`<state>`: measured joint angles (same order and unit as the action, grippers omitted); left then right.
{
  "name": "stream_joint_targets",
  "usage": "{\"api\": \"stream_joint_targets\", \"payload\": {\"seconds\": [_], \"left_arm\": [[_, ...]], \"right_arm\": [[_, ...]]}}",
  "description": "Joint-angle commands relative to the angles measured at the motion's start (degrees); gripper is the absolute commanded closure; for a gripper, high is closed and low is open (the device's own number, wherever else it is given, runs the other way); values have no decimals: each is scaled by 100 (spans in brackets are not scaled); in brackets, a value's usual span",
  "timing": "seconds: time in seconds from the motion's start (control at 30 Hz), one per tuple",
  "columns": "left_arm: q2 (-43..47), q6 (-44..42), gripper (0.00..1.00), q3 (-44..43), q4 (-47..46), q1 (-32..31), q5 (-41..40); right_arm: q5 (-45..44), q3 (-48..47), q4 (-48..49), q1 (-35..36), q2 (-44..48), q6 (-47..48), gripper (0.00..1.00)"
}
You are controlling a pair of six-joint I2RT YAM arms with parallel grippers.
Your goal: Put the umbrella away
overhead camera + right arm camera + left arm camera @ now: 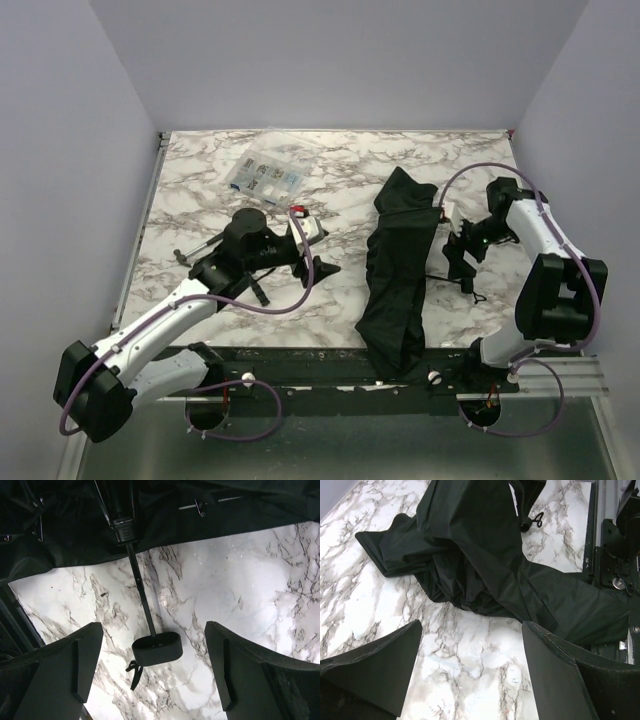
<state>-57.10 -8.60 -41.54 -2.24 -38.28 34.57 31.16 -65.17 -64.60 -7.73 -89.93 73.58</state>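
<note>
— Where is the umbrella?

— Umbrella [395, 270] lies flat on the marble table [200, 190], right of centre. Canopy [485, 565] is collapsed and crumpled in a long heap from near the back of the table to the near edge, its end lapping over that edge. Shaft [142, 595] sticks out toward my right arm. Knob handle [156, 649] rests on the marble, wrist loop [134, 672] beside it.

— Your grippers?

— My left gripper [470, 635] is spread wide with nothing in it, high over bare marble near the canopy. My right gripper [152, 630] is also wide and empty. The handle sits between its fingers in the wrist view, neither pad touching it.

— Anything else?

— Clear plastic box [265, 177] on the far left of the table, well apart.
</note>
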Motion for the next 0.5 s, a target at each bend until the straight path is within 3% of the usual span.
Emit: {"api": "stream_joint_targets", "payload": {"seconds": [0.0,0.17,0.3,0.33,0.47], "left_arm": [[-350,-2,18,-450,-503,-13,-70],[-1247,652,18,-1424,-656,35,6],[-2382,1642,20,-2744,-450,120,139],[-3278,2253,28,-3534,-423,130,286],[-4493,2758,53,-4510,71,96,418]], "right_arm": [[398,4,-211,-299,446,153,9],[858,-654,-696,-598,1315,139,10],[1214,-1366,-664,-609,1841,-429,9],[1935,-2035,-708,-614,1849,-920,9],[2914,-2720,-763,-415,1374,-1622,15]]}}
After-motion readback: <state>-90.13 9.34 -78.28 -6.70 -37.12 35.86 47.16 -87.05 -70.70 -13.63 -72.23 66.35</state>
